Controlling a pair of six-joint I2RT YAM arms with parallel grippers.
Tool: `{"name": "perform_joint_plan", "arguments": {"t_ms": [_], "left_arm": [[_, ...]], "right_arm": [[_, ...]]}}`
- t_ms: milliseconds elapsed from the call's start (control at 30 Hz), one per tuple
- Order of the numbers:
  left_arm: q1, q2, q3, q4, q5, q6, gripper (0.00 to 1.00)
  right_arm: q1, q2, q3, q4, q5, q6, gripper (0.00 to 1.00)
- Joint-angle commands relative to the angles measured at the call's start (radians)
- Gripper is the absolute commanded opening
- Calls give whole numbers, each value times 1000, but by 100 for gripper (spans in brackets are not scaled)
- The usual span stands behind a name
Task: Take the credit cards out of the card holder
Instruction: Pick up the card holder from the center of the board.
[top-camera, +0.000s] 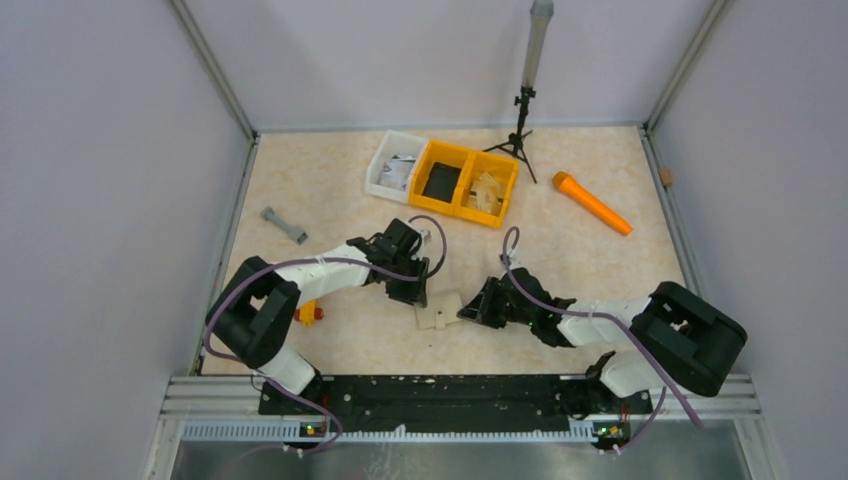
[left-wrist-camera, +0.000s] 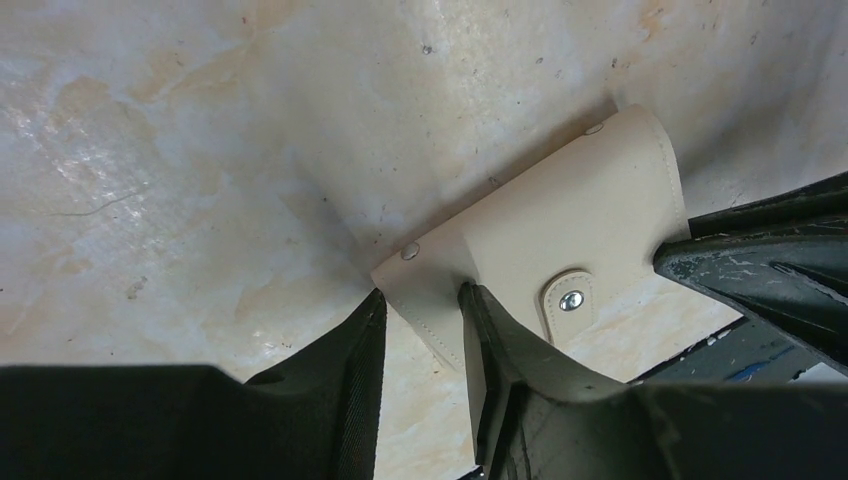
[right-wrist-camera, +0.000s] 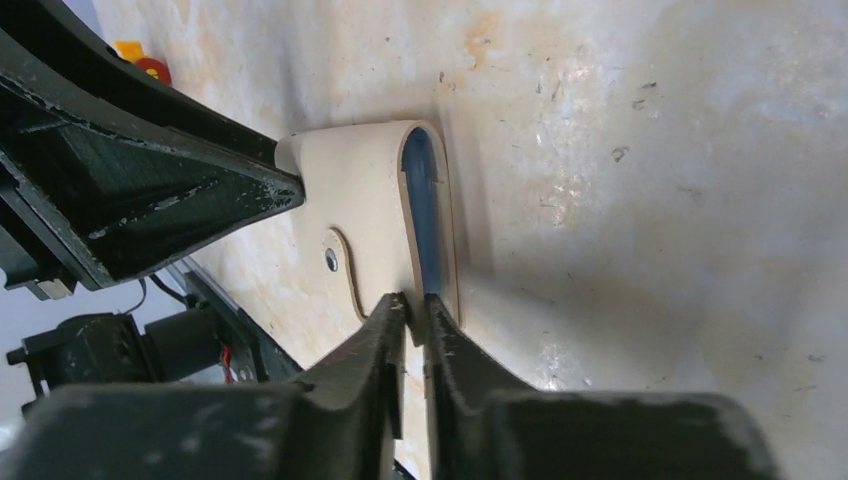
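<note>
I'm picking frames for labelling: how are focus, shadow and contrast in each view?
Top external: even light, sharp, but the pale card holder barely stands out from the table. Left wrist: holder crisp, near claw fingers dark and soft. Right wrist: holder casts a broad shadow to its right.

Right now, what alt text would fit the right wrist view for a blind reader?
The right gripper pinches the near edge of a beige card holder, whose open end shows blue inside. The left gripper's fingers meet its far end at upper left, above a marbled table.
</note>
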Motion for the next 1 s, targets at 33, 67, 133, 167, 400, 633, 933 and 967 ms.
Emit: {"name": "perform_joint_plan", "arguments": {"t_ms": [33,67,133,167,400,633,933,967], "left_arm": [[-3,-9,-18,26,17,7,36],[-3,-22,-22,25,6,5,35],[-3,-74,-36,32,-33,-5,34],[0,-106,-47,41,-41,-6,34],[56,-345,-68,57,13,-10,60],[175,-542,-134,277,358,-45,89],[175,-589,-116,512,664,-95,91],[175,-592,-107,510,677,-97,91]], "right_arm": [[10,-26,71,34,-9,-53,0],[11,-42,82,9,-6,-74,0],[9,-82,113,-87,4,-130,0],[7,-107,130,-127,7,-164,0],[-88,-355,210,-316,-176,-408,0],[-152,-446,428,-624,-347,-599,0],[-156,-440,612,-703,-631,-631,0],[-157,-439,621,-695,-649,-626,0]]}}
